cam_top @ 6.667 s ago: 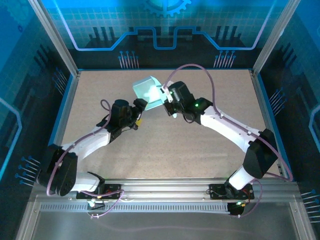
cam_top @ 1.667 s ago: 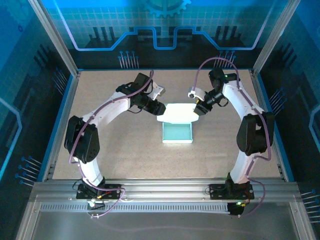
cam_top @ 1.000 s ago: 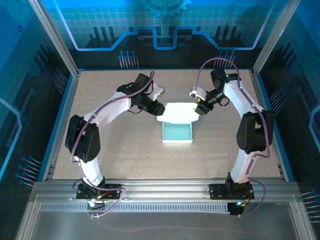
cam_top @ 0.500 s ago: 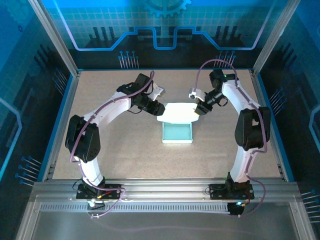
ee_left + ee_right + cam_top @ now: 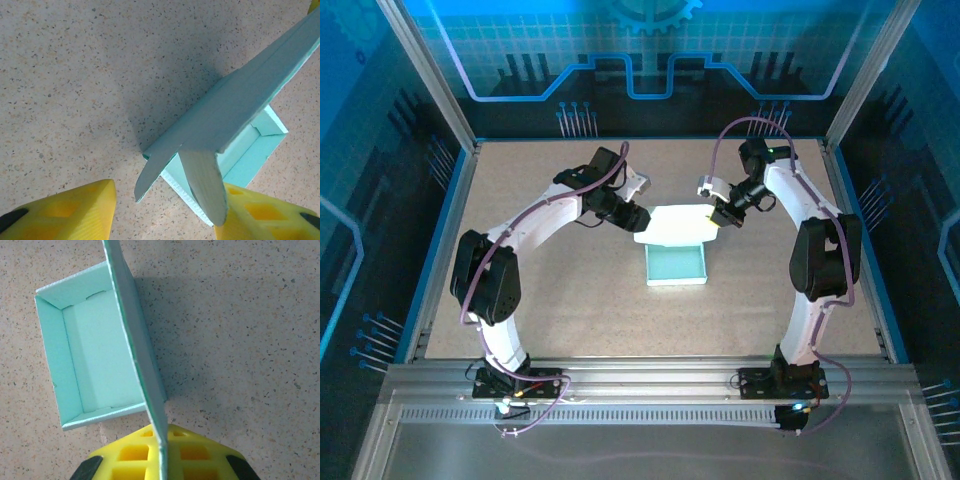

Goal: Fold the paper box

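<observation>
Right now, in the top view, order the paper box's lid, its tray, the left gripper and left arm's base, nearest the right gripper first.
1. lid, touching
2. tray, table centre
3. left gripper, lid's left edge
4. left arm's base, bottom left

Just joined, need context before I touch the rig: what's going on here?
Both arms are working on the paper box in the middle of the table. Its tray is formed and sits open, with the lid standing up along the far edge. The right gripper is shut on the lid's right edge. The left gripper is open, fingers either side of the lid's side flap. The lid is not yet closed.
</observation>
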